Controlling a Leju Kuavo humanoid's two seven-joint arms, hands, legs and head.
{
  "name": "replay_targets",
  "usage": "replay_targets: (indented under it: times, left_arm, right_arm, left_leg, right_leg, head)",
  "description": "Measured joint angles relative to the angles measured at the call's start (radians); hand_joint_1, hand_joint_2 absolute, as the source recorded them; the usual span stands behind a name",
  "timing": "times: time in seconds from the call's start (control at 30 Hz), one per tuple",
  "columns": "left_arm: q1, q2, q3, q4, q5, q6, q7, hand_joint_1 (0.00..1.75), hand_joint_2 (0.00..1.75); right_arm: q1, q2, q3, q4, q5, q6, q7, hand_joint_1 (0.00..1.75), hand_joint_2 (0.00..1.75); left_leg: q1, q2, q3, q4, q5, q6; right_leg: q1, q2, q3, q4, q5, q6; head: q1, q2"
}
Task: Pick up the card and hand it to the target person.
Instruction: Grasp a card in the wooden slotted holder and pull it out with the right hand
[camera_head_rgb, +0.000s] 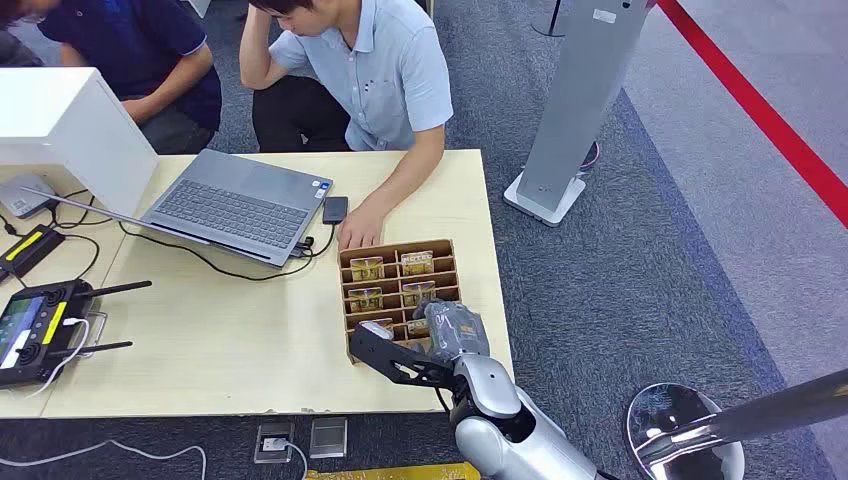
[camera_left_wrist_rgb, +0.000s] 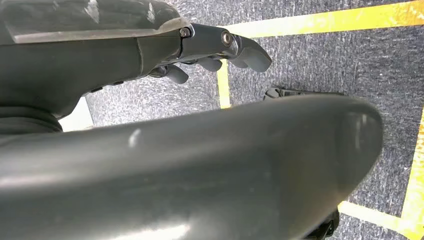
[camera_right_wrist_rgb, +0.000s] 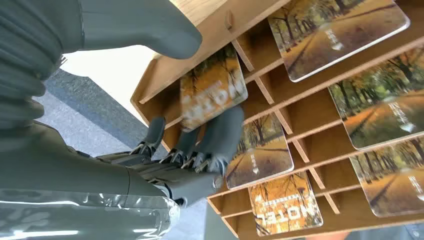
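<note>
Right robot hand (camera_right_wrist_rgb: 200, 150): nearest item, reaching into the wooden card rack (camera_head_rgb: 395, 250) at the tabletop's (camera_head_rgb: 250, 350) near right corner. In the right wrist view its dark fingers (camera_right_wrist_rgb: 222, 132) lie under one card (camera_right_wrist_rgb: 212, 92) and the thick thumb (camera_right_wrist_rgb: 150, 30) stands above it; the card sits tilted, part-lifted out of its near compartment. Whether the pinch has closed on it cannot be told from these views.

Card: thin, flat, glossy, printed with an autumn avenue. Judged light and stiff, with a slick face likely to slide between smooth fingers. Best hold, by judgement: across the free edge jutting from the slot, thumb on the printed face and fingers on the back, drawn out along the slot so the wooden dividers do not catch it.

Left robot hand (camera_left_wrist_rgb: 220, 50): hanging beside the body above the carpet, fingers held open, nearly straight, holding nothing.

Rack contents: further cards of the same print lying in their compartments, one marked HOTEL.

Person's hand (camera_head_rgb: 358, 232): resting on the tabletop, touching the rack's far edge.

Phone (camera_head_rgb: 335, 209), laptop (camera_head_rgb: 240, 205): further back, toward the far edge.

Seated person (camera_head_rgb: 370, 70): beyond the far edge, the likely recipient.
</note>
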Motion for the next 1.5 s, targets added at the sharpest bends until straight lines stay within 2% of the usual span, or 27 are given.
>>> replay_targets:
  times: [0.17, 0.5, 0.67, 0.9, 1.13, 1.3, 1.5]
  left_arm:
    - [0.0, 0.0, 0.0, 0.0, -0.003, 0.0, 0.0, 0.0, 0.0]
    - [0.0, 0.0, 0.0, 0.0, -0.004, 0.0, 0.001, 0.0, 0.0]
    - [0.0, 0.0, 0.0, 0.0, -0.004, 0.0, 0.002, 0.0, 0.0]
    - [0.0, 0.0, -0.001, 0.0, -0.015, 0.013, 0.007, 0.0, 0.0]
    - [0.0, 0.0, -0.001, 0.0, -0.015, 0.019, 0.0, 0.0, 0.0]
    - [0.001, 0.0, -0.001, 0.0, -0.014, 0.012, -0.013, 0.0, 0.0]
    - [0.001, 0.0, -0.001, 0.0, -0.024, -0.004, -0.032, 0.0, 0.0]
  right_arm:
    - [0.001, 0.0, 0.0, 0.001, 0.006, 0.003, 0.0, 1.22, 1.75]
    - [0.004, 0.001, -0.001, 0.0, 0.012, 0.012, 0.0, 1.31, 1.75]
    - [0.007, 0.006, -0.002, -0.002, 0.018, 0.015, 0.0, 1.58, 1.75]
    - [0.007, 0.006, -0.001, -0.008, -0.003, 0.0, 0.0, 1.59, 1.75]
    - [0.006, 0.004, 0.002, -0.021, -0.015, -0.067, -0.004, 1.59, 1.75]
    - [-0.006, -0.008, 0.012, -0.072, 0.026, -0.177, -0.094, 1.59, 1.75]
    - [-0.036, -0.03, 0.025, -0.165, 0.155, -0.225, -0.318, 1.59, 1.75]
  left_leg:
    - [0.0, 0.0, 0.0, 0.0, 0.0, 0.0]
    - [0.0, 0.0, 0.0, 0.0, 0.0, 0.0]
    - [0.0, 0.0, 0.0, 0.0, 0.0, 0.0]
    - [0.0, 0.0, 0.0, 0.0, 0.0, 0.0]
    - [0.0, 0.0, 0.0, 0.0, 0.0, 0.0]
    - [0.0, 0.0, 0.0, 0.0, 0.0, 0.0]
    - [0.0, 0.0, 0.0, 0.0, 0.0, 0.0]
  right_leg:
    - [0.0, 0.0, 0.0, 0.0, 0.0, 0.0]
    - [0.0, 0.0, 0.0, 0.0, 0.0, 0.0]
    - [0.0, 0.0, 0.0, 0.0, 0.0, 0.0]
    - [0.0, 0.0, 0.0, 0.0, 0.0, 0.0]
    - [0.0, 0.0, 0.0, 0.0, 0.0, 0.0]
    - [0.0, 0.0, 0.0, 0.0, 0.0, 0.0]
    - [0.0, 0.0, 0.0, 0.0, 0.0, 0.0]
  head:
    - [0.0, 0.0]
    - [0.0, 0.0]
    - [0.0, 0.0]
    - [0.0, 0.0]
    - [0.0, 0.0]
    - [0.0, 0.0]
    - [0.0, 0.0]
